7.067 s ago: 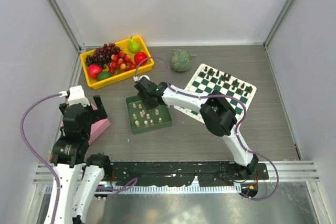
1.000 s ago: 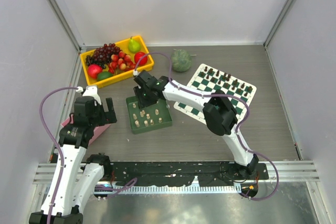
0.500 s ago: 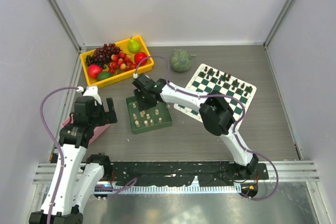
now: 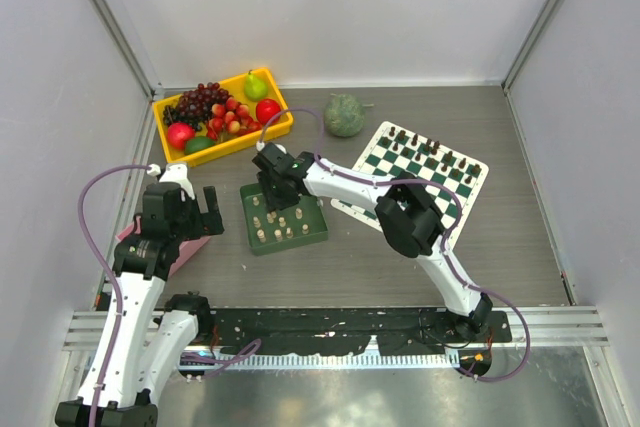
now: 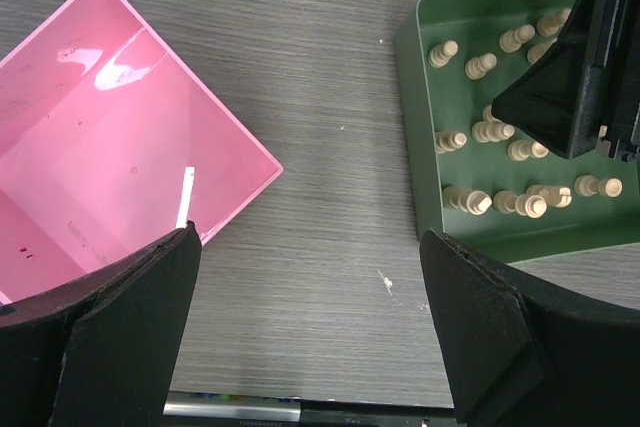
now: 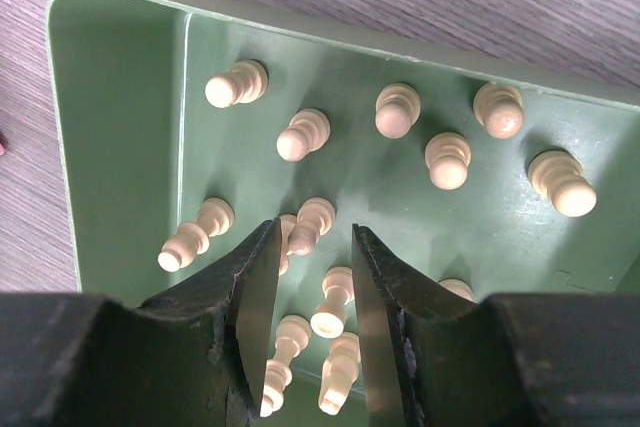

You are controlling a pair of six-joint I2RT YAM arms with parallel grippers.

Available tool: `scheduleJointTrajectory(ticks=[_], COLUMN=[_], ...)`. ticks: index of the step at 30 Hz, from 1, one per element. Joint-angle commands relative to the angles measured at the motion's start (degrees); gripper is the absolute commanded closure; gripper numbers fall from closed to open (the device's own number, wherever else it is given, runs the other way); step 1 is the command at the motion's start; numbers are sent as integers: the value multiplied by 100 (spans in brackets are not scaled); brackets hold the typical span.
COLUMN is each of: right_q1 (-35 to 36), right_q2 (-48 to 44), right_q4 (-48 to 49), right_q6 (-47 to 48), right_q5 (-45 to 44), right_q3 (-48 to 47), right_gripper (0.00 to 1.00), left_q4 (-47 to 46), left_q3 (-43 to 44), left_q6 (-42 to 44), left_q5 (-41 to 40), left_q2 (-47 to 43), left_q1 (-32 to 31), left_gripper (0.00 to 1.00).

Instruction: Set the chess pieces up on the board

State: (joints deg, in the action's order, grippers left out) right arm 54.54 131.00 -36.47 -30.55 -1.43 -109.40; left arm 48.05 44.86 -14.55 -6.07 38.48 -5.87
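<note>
Field notes: I'm looking at a grey wood-grain bench (image 4: 300, 282) sitting inside a plain enclosure. A pale back wall (image 4: 340, 7) and two side walls (image 4: 50, 97) are closing it in, with metal posts (image 4: 112, 22) running up the rear corners. An aluminium rail (image 4: 560, 325) is edging the near side. Light is falling soft and even.

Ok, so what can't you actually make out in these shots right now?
- Top view: the dark figures on the board are too small to tell their kinds.
- Top view: the right gripper covers the far end of the green tray.
- Left wrist view: the right gripper blocks some chess pieces, and the frame edge cuts off the tray.
- Right wrist view: its fingers hide the pieces beneath, so contact with any is unclear.
</note>
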Motion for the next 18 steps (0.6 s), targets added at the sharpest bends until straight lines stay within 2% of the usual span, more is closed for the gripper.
scheduleJointTrajectory(ticks=[1, 18], right_q1=[30, 39], right_q2=[40, 5], right_q4=[114, 96], right_q6=[-109, -39], right_q5=[-94, -366], right_q3=[-222, -213], right_gripper=[60, 71], left_q4=[-103, -103], left_q3=[84, 84], left_q6=[75, 75], left_q5=[79, 88], left_q2=[-25, 28], left_q1=[24, 33], left_gripper=[0, 0])
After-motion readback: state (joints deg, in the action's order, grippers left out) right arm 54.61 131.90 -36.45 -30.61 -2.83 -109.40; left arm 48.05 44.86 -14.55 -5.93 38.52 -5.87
